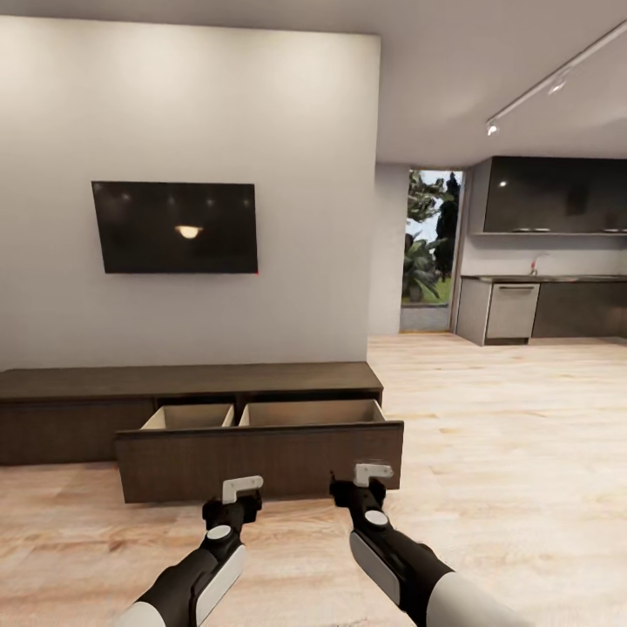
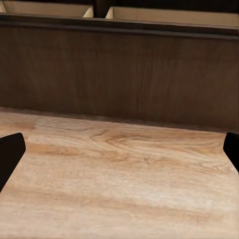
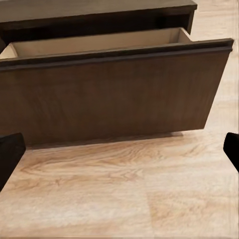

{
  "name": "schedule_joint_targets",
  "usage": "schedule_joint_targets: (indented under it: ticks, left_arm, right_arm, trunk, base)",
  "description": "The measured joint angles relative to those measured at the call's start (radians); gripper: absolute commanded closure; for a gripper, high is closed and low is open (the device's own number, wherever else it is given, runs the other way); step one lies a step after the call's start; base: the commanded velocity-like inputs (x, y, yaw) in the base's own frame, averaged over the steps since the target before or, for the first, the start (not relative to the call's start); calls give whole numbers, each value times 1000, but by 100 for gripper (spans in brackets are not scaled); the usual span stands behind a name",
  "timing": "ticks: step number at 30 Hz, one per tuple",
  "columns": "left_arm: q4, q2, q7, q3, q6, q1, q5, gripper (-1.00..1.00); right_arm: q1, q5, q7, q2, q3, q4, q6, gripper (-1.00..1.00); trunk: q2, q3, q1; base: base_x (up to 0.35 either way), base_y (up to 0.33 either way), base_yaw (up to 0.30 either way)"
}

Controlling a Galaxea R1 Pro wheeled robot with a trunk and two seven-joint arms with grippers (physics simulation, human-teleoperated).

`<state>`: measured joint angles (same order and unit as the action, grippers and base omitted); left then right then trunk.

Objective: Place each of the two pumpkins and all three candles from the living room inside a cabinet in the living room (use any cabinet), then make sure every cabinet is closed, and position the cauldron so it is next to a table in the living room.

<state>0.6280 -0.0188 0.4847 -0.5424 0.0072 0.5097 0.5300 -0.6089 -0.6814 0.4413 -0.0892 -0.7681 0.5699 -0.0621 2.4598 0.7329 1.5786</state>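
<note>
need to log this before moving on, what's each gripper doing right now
Left gripper: open, holding nothing, in front of the cabinet's pulled-out drawer.
Right gripper: open, holding nothing, by the same drawer front.

The cabinet (image 1: 187, 380) is dark-brown wood with a fine matt grain; its pulled-out drawer (image 1: 261, 457) has a smooth pale beige lining. The floor (image 1: 514, 453) is light wood planking with a soft sheen and visible grain. The wall (image 1: 287, 131) is matt and plain. The TV (image 1: 174, 227) screen is glossy black. The kitchen fronts (image 1: 557, 196) look dark and glossy.
</note>
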Motion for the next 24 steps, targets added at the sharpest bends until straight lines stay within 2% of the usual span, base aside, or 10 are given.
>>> schedule_joint_targets:
  ticks: [3, 8, 13, 24]
  left_arm:
    - [1, 0, 0, -2, 4, 0, -3, -100]
    - [1, -1, 0, -7, 5, 0, -3, -100]
    - [1, -3, 0, -10, 5, 0, -1, -100]
    - [3, -2, 0, -11, 3, 0, -4, -100]
  right_arm:
    - [0, 2, -12, 0, -34, -104, -80, -100]
    - [0, 6, -22, 0, -45, -169, -166, -100]
    - [0, 6, -23, 0, -47, -179, -191, -100]
    - [0, 5, -23, 0, -47, -179, -194, -100]
  trunk:
    - [21, 9, 12]
    - [40, 27, 23]
    - [41, 46, 25]
    - [44, 89, 30]
  base:
    - [0, 0, 0]
    - [0, 0, 0]
    - [0, 0, 0]
    - [0, 0, 0]
